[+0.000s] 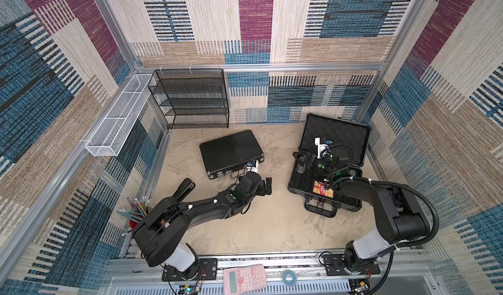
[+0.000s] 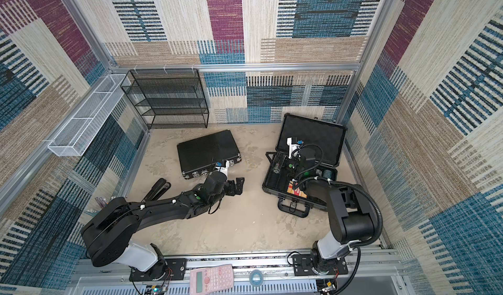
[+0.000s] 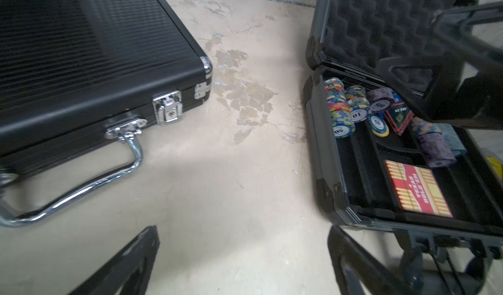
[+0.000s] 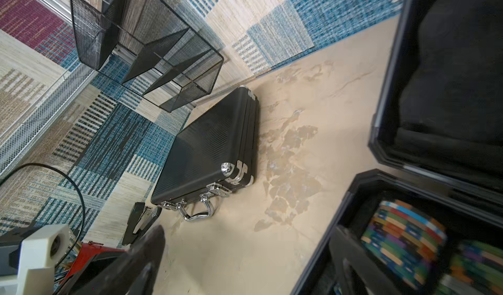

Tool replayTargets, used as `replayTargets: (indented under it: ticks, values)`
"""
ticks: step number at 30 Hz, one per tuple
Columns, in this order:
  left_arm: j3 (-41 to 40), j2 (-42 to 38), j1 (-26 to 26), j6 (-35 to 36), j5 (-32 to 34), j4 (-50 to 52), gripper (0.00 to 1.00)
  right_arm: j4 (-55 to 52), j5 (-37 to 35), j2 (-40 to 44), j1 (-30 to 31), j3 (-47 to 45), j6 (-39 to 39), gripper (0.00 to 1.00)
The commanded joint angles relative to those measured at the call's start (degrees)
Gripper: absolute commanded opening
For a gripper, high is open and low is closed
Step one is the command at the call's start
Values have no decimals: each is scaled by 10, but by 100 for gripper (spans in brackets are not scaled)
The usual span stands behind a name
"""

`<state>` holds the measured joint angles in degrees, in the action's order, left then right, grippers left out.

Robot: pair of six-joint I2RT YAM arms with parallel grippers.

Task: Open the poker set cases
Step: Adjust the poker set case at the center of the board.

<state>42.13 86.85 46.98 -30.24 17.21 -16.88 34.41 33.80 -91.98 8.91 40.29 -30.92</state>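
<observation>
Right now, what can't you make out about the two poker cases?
- Slim black ribbed case: one latch cut off at the left wrist view's edge.
- Bulky black open case: right arm hides much of its tray in both top views.
- Stacked poker chips: blurred in right wrist view.

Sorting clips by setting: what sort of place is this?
Probably a robot test cell: aluminium frame lined with patterned fabric, two arms bolted to a front rail, staged desk props like the mesh shelf.

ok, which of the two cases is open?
The bulky black case by the right arm: its lid stands up, showing foam and poker chips. The slim black ribbed case lies shut, lid flat.
</observation>
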Motion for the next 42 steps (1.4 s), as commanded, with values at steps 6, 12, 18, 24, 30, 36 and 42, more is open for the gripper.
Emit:
replayTargets:
  ticks: [6, 12, 18, 24, 30, 36, 42]
  values:
    - [-32, -48, -21, 1, 88, 34, 98, 27, -33, -54, 58, 57, -10, 96]
    - [-62, -107, -55, -5, 124, 75, 99, 30, -39, -112, 91, 106, -21, 95]
    - [-86, -141, -95, -30, 137, 103, 99, 20, -40, -166, 116, 159, -31, 94]
    - [-92, -152, -154, -57, 112, 128, 99, -3, -52, -213, 133, 213, -39, 93]
    - [-96, -159, -221, -66, 59, 128, 99, -40, -69, -265, 139, 278, -39, 93]
    - [-91, -149, -287, -59, -10, 95, 99, -67, -75, -304, 139, 329, -37, 93]
    - [-60, -97, -345, -46, -92, 68, 99, -85, -71, -332, 141, 366, -38, 94]
